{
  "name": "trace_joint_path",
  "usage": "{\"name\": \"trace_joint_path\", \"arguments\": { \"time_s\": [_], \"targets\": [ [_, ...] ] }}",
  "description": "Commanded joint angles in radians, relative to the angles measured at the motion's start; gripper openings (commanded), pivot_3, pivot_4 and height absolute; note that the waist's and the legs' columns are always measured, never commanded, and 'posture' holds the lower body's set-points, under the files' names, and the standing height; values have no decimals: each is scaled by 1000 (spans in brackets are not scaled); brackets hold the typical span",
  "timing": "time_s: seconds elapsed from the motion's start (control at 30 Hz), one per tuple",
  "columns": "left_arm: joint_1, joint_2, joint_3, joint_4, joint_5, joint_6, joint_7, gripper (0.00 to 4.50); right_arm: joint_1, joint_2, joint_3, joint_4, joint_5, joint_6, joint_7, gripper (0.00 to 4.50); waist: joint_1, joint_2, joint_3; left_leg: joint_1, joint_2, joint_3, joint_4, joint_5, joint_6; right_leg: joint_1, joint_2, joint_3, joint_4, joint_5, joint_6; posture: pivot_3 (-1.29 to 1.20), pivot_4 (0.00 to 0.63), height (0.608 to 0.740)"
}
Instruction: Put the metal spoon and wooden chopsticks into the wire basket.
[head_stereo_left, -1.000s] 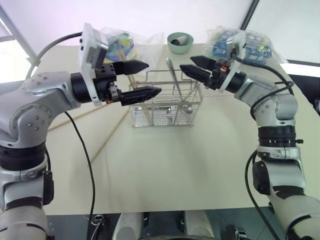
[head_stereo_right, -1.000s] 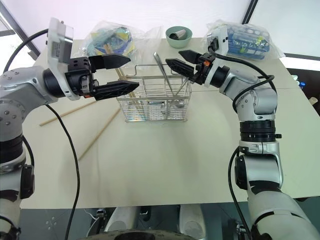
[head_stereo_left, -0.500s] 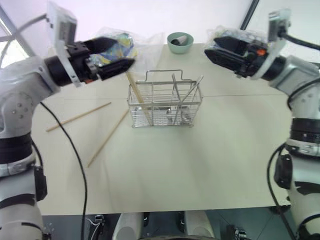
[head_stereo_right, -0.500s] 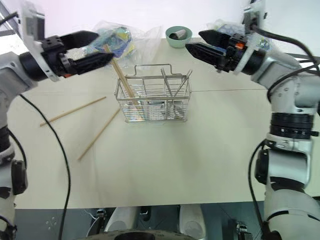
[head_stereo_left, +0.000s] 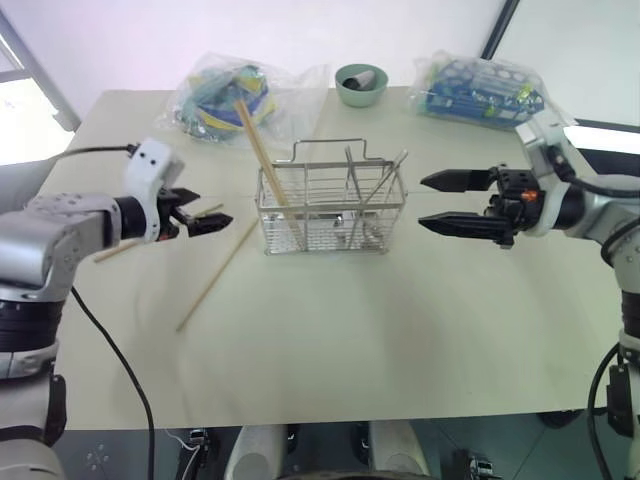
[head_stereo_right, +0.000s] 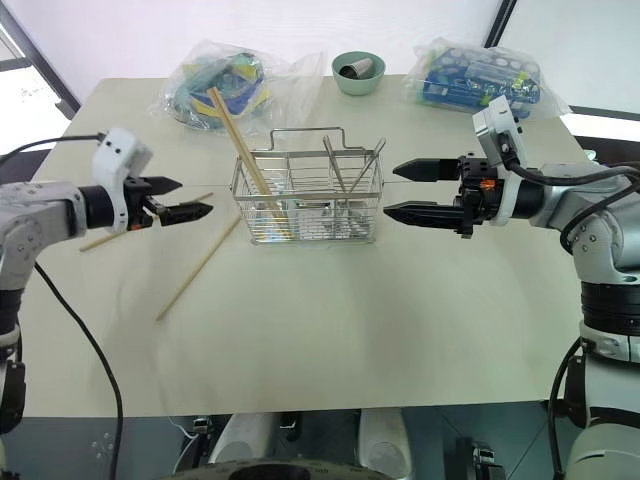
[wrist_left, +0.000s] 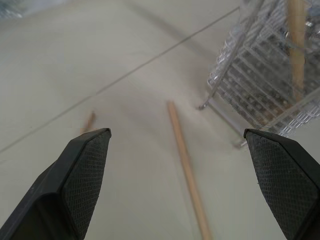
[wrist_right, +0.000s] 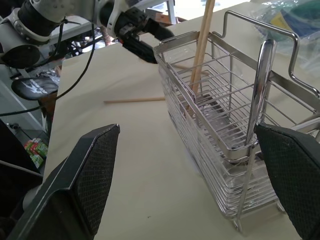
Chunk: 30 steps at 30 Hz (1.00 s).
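The wire basket (head_stereo_left: 330, 205) stands mid-table. Two wooden chopsticks lean in its left compartment, sticking out well above the rim. The metal spoon (head_stereo_left: 349, 178) stands handle-up inside, beside another metal utensil that leans. Two wooden chopsticks lie on the table left of the basket, one (head_stereo_left: 215, 277) near its corner and one (head_stereo_right: 100, 237) partly behind my left gripper (head_stereo_left: 215, 208). That gripper hangs open just above them with nothing between its fingers. My right gripper (head_stereo_left: 420, 203) is open and empty, right of the basket and pointing at it.
A round green bowl (head_stereo_left: 360, 84) sits at the back of the table. Clear plastic bags of items lie at the back left (head_stereo_left: 225, 92) and back right (head_stereo_left: 480, 88). The table's front edge (head_stereo_left: 320, 418) is near me.
My left gripper has dropped from beside the basket, down and left to the chopsticks on the table. My right gripper has pulled back to the right and lower. A metal utensil in the basket now sits lower; the chopsticks in it stay put.
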Motion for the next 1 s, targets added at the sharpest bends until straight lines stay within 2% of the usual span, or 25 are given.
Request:
{"name": "trace_joint_path", "arguments": {
  "time_s": [0.03,0.37,0.67,0.8,0.87,1.0],
  "targets": [
    [13,-23,-60,0,65,-2,29,4500,15,3,-43,-63,36,8,-25,4403,1,0,0,0,0,0,0,0,0,0,0,0,0,0,0,0,150,697],
    [-101,-159,-184,236,218,-140,-2,4500,48,15,-81,-118,89,36,-97,4403,3,0,0,-1,0,0,0,0,0,0,-1,0,-1,1,-1,0,150,697],
    [-163,-210,-312,419,373,-258,-97,4500,119,-15,-124,-199,139,57,-113,4403,4,1,-1,0,0,0,1,0,0,0,-1,0,-1,1,-1,0,150,697],
    [-172,-237,-295,475,411,-307,-89,3209,120,-23,-136,-200,151,63,-127,4467,5,1,-2,0,0,0,1,0,0,1,-1,0,-1,1,-1,0,150,697],
    [-174,-246,-282,488,419,-319,-88,2132,121,-26,-138,-201,155,64,-131,4467,4,1,-3,0,0,0,1,0,0,2,-1,0,-1,1,-2,0,150,697],
    [-176,-254,-248,508,434,-332,-61,249,124,-25,-138,-197,153,62,-134,4467,3,1,-3,0,0,0,1,0,0,2,-1,0,-1,1,-2,0,150,697]
  ]
}}
